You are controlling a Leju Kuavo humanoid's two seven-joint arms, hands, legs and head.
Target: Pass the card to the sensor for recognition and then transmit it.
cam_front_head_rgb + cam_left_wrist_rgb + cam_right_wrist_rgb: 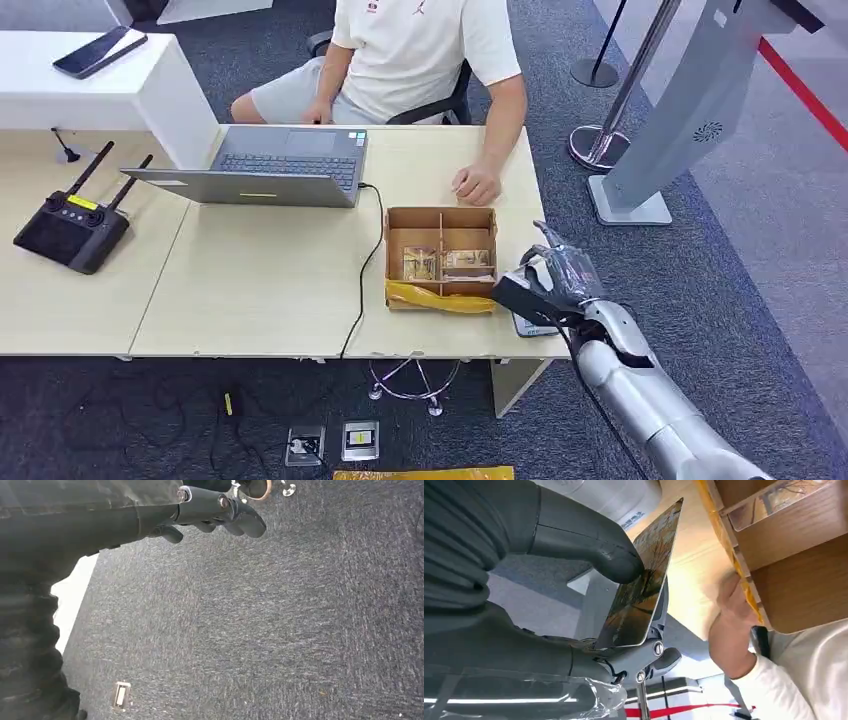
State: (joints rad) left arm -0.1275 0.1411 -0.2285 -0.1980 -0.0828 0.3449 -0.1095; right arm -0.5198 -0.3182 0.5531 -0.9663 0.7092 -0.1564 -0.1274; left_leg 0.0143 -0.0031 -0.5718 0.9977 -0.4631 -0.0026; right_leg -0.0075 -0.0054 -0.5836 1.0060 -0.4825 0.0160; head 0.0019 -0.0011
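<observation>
The right hand (589, 605) pinches a glossy autumn-printed card (641, 580) between thumb and fingers (upright); the grey flat sensor pad (535, 326) sits just beneath.

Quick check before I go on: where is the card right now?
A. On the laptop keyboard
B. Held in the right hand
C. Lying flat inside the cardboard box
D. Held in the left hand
B: the right wrist view shows the card pinched between the thumb and fingers of the right hand, beside the cardboard box at the table's edge.
</observation>
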